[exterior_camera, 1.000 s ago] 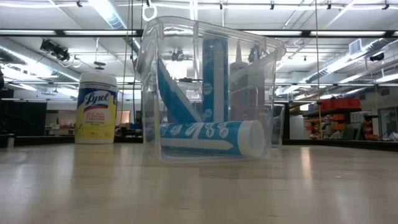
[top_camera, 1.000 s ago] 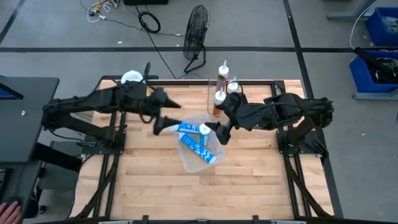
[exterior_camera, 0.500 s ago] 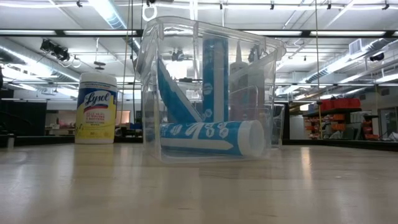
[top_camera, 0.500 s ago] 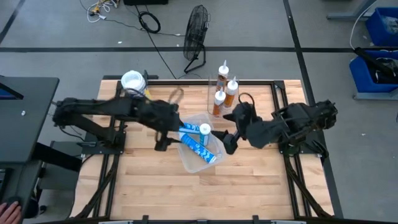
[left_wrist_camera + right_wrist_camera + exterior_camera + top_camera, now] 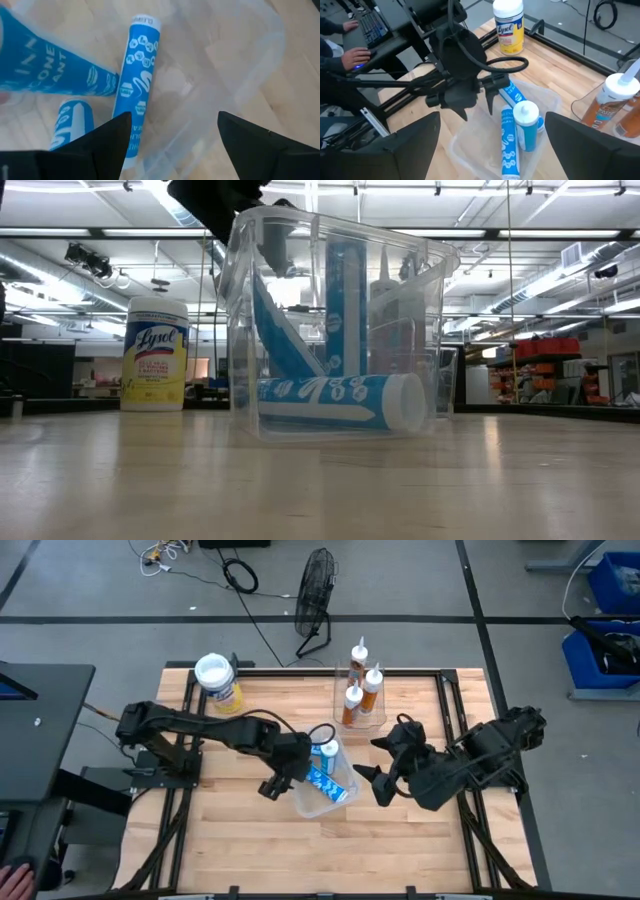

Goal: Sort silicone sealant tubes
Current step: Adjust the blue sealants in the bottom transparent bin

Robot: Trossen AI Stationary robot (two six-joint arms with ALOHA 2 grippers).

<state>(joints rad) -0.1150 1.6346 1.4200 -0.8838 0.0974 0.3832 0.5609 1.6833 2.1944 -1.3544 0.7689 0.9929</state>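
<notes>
Three blue sealant tubes [image 5: 322,768] are in a clear plastic bin [image 5: 343,802] at mid-table: one lies flat on the bottom [image 5: 330,402], one leans [image 5: 283,330] and one stands upright [image 5: 345,300]. Three orange tubes [image 5: 352,705] stand in a clear holder at the far side. My left gripper [image 5: 170,125] is open over the bin's left rim [image 5: 238,250], one finger [image 5: 275,245] inside the bin and the other outside, and I see no touch. My right gripper [image 5: 378,783] is open and empty, right of the bin.
A yellow canister with a white lid [image 5: 218,680] stands at the table's far left, also in the low view [image 5: 155,355]. Bare wood lies along the near side [image 5: 320,850]. A person's hand [image 5: 350,57] rests on a keyboard beyond the table.
My left gripper has gone toward the table's near edge and down, and now stands at the bin's left rim, showing at the top of the low view. My right gripper has drawn back from the bin toward the near right. The tubes and bin have stayed put.
</notes>
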